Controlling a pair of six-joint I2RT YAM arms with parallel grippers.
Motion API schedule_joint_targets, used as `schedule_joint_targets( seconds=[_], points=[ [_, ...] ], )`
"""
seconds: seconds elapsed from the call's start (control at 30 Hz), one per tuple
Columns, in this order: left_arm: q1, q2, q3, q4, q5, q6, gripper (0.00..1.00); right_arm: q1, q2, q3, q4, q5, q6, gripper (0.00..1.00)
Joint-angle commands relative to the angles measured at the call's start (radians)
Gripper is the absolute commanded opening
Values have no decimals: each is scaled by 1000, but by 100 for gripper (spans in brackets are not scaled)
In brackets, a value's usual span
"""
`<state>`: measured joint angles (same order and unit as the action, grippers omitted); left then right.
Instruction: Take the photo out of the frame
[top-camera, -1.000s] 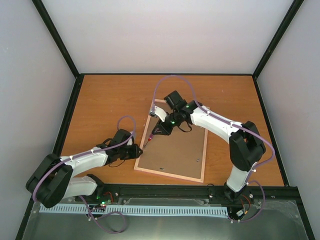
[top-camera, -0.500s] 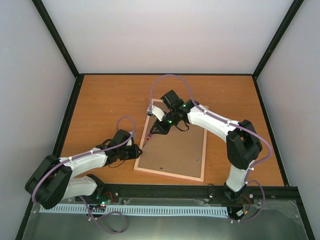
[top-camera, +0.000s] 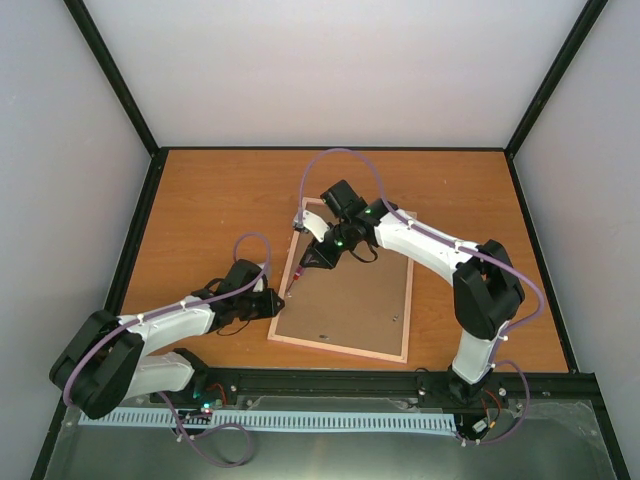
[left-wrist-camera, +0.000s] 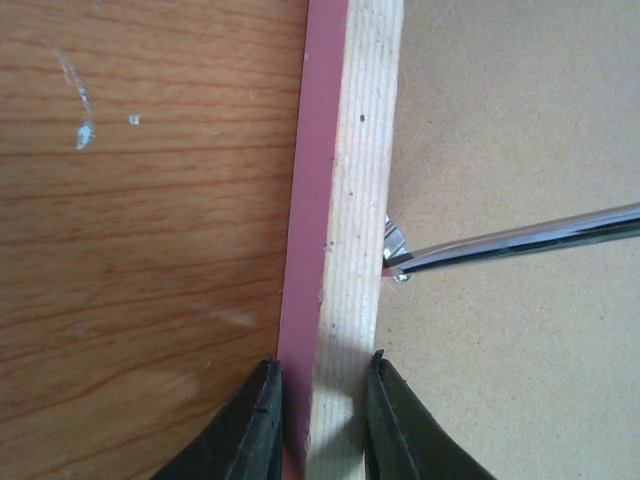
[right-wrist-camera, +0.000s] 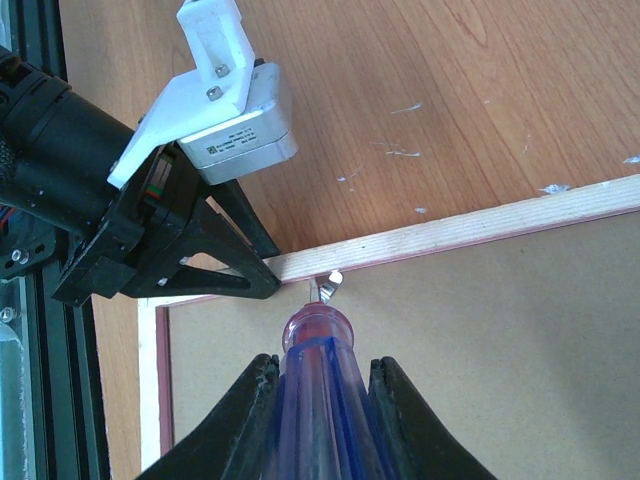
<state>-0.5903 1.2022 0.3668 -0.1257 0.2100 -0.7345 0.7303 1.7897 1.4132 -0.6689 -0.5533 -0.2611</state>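
Observation:
The frame (top-camera: 350, 300) lies face down on the table, its brown hardboard back up, with pale wood edging (left-wrist-camera: 355, 200) and a pink rail (left-wrist-camera: 305, 250). The photo is hidden under the backing. My left gripper (left-wrist-camera: 318, 410) is shut on the frame's left rail, one finger each side; it also shows in the top view (top-camera: 275, 303). My right gripper (right-wrist-camera: 322, 385) is shut on the purple-handled screwdriver (right-wrist-camera: 318, 400). Its steel shaft (left-wrist-camera: 520, 238) meets a small metal tab (left-wrist-camera: 394, 250) at the left edge of the backing. The tab also shows in the right wrist view (right-wrist-camera: 327, 287).
The wooden table (top-camera: 210, 200) is walled by black rails and white panels. The left arm's wrist (right-wrist-camera: 150, 200) sits close beside the screwdriver tip. Another small tab (top-camera: 397, 320) shows on the backing's right side.
The right gripper and screwdriver have shifted slightly left. The left gripper has stayed on the rail.

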Motion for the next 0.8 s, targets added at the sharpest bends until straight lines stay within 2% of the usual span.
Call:
schedule_joint_targets(
  seconds=[0.0,0.77],
  points=[
    [-3,-3,-17,-43,-16,-40,1,6,-1,9,-33,127,-11,3],
    [-3,13,3,-52,-49,-28,1,6,-43,-18,-66,162,-27,3]
  ],
)
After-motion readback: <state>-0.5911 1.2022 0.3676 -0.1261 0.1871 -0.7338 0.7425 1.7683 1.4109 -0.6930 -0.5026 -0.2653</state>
